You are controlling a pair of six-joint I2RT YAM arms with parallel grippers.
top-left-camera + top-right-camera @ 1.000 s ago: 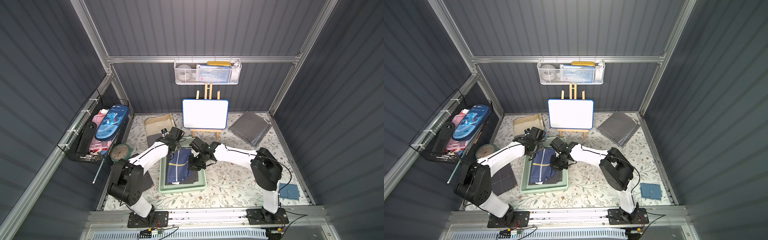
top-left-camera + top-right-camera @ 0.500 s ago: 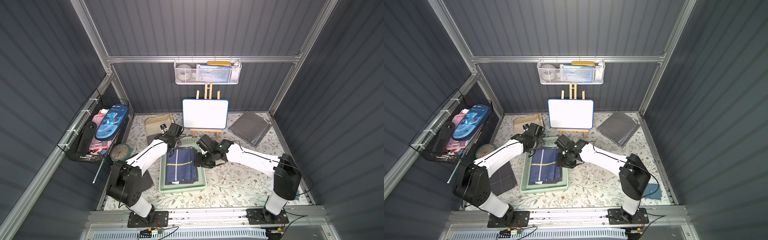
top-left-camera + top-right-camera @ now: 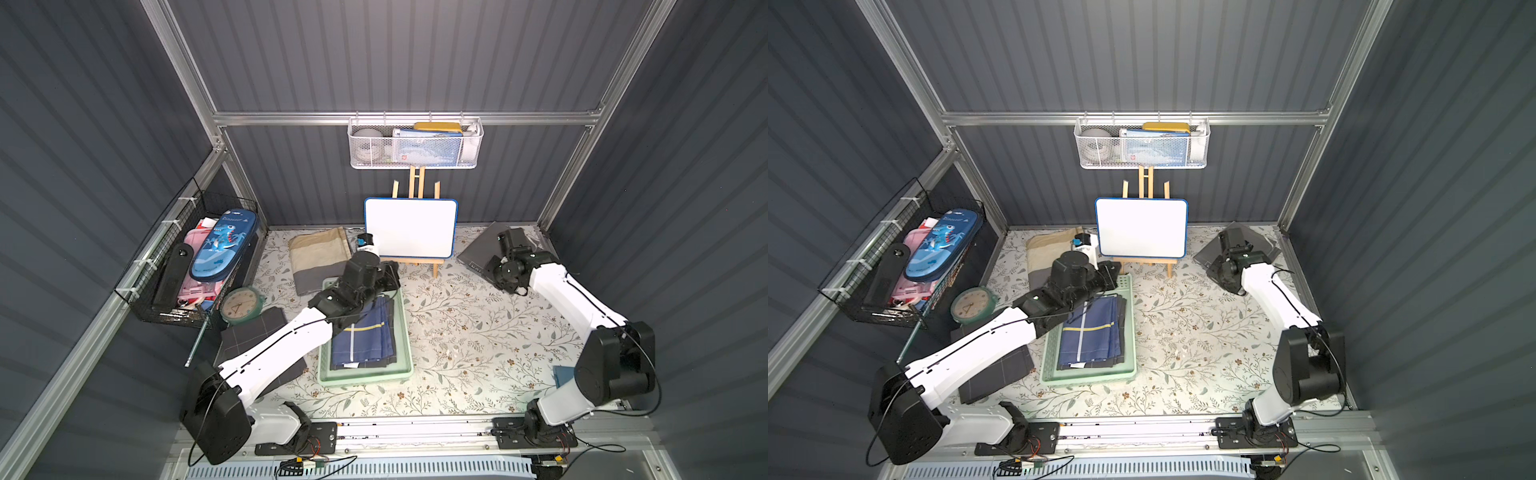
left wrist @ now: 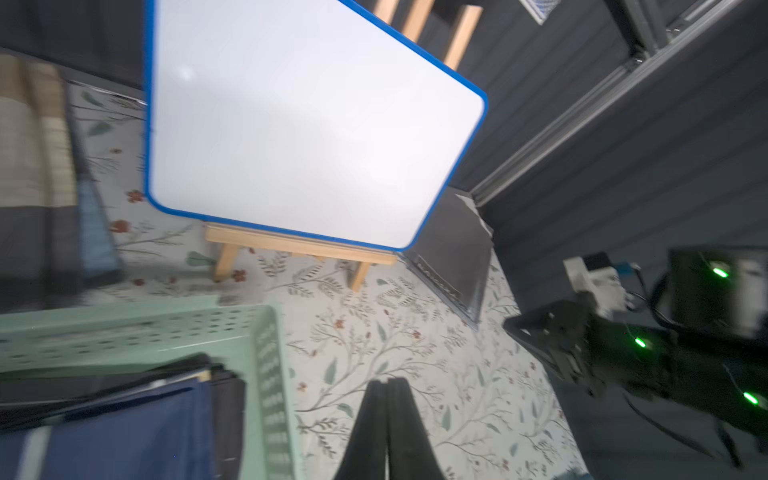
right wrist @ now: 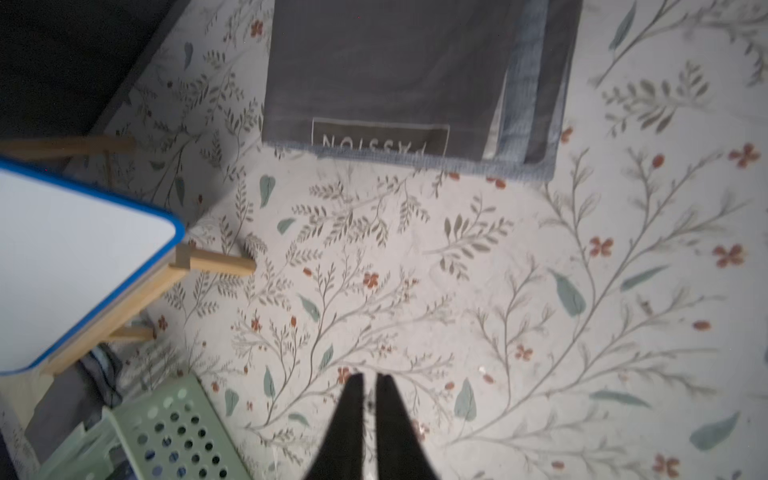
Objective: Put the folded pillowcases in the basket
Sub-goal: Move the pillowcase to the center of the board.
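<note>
We see a floral mat point(image 3: 478, 332) covering the whole floor in both top views. Across it reach the two arms: the left arm point(image 3: 286, 345) runs from lower left up to the centre, the right arm point(image 3: 569, 299) from lower right up to the upper right corner. Just left of centre lies the basket point(image 3: 365, 377) — mint green, its long side running up the frame — and the pillowcase point(image 3: 365, 338) lies folded flat inside it, navy with a yellow and a white stripe (its upper end is hidden under the left arm). The whiteboard point(image 3: 410, 227) stands on its easel above the basket, apart from it. A grey cloth point(image 3: 476, 255) lies at the upper right. The left gripper point(image 4: 386, 380) hangs over bare mat just beside the basket's corner — jaws together, nothing between them. The right gripper point(image 5: 370, 377), low in the right wrist view, has its jaws all but touching and empty, over bare mat short of the grey cloth.
</note>
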